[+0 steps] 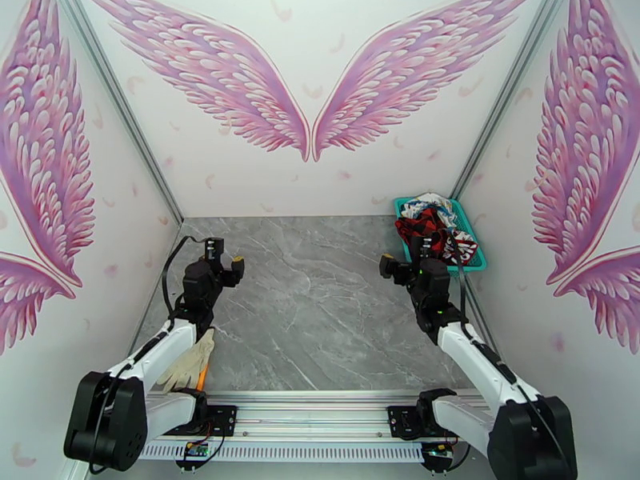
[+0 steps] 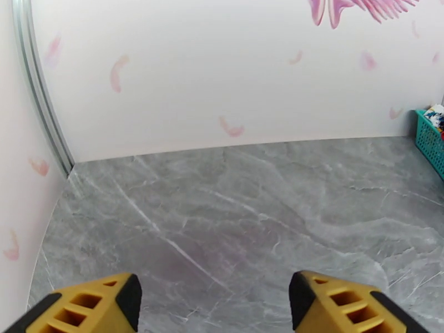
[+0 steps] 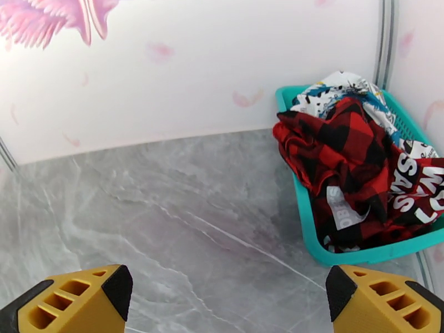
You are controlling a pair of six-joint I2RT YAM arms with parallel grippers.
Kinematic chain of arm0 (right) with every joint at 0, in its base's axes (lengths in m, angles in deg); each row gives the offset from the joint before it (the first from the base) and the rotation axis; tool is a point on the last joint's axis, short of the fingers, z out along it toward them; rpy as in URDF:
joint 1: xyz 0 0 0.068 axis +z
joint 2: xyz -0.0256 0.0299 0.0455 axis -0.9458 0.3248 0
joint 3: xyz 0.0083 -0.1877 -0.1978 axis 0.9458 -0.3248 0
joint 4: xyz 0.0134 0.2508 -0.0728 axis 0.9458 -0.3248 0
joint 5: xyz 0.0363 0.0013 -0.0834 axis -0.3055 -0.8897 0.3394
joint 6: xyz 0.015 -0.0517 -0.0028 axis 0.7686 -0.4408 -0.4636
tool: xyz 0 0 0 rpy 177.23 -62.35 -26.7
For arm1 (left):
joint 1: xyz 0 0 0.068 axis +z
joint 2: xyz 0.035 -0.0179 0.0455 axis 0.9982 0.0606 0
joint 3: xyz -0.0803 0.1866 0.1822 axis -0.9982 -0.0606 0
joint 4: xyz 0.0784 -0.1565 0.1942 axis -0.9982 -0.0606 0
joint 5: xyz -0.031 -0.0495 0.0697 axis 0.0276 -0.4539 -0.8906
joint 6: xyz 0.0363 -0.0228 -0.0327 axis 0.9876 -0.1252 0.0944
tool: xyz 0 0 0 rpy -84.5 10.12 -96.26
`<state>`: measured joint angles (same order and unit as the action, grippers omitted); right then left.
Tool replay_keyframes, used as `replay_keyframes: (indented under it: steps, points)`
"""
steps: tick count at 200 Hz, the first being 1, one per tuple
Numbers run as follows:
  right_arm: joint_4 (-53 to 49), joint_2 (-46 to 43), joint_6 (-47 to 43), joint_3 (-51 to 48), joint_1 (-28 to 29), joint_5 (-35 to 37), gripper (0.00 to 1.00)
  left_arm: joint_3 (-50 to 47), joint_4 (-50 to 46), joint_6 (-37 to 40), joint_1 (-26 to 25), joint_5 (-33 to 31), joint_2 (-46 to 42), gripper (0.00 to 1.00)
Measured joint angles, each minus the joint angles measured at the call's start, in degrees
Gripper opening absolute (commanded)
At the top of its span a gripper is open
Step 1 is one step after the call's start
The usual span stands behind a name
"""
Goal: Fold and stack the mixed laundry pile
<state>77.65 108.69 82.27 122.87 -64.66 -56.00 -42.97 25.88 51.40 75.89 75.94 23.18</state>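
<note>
The grey table (image 1: 320, 314) carries a teal basket (image 3: 366, 256) in its far right corner. In it, the checked shirt (image 3: 355, 156) is heaped over the white garment (image 3: 338, 90). The left gripper (image 2: 213, 301) and right gripper (image 3: 227, 301) hover over the table, jaws wide apart and empty. A glove (image 1: 188, 362) lies beside the left arm.

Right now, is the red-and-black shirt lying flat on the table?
No, the red-and-black shirt sits crumpled inside the teal basket, over the white printed garment.

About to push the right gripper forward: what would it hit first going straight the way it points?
Probably bare table, then the back wall. The basket of laundry sits off to the right of that line; depth is unclear.
</note>
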Motion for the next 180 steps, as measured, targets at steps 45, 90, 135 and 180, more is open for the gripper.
replay_keyframes:
  steps: [45,90,135,180]
  points:
    - [-26.8,12.9,4.5,31.5,-4.5,1.3,0.99,10.3,-11.1,-3.0,-6.4,13.4,-0.4,0.75]
    - [-39.1,30.0,5.7,46.4,-13.6,1.4,0.91,13.0,-14.4,-2.5,-15.4,26.3,0.6,0.75]
    - [-41.6,44.8,5.8,54.4,-16.3,0.2,0.89,13.4,-14.9,-2.1,-17.6,32.0,4.7,0.75]
    - [-40.2,56.2,6.4,63.3,-18.1,-3.1,0.82,14.1,-14.4,-2.2,-18.2,34.0,8.9,0.75]
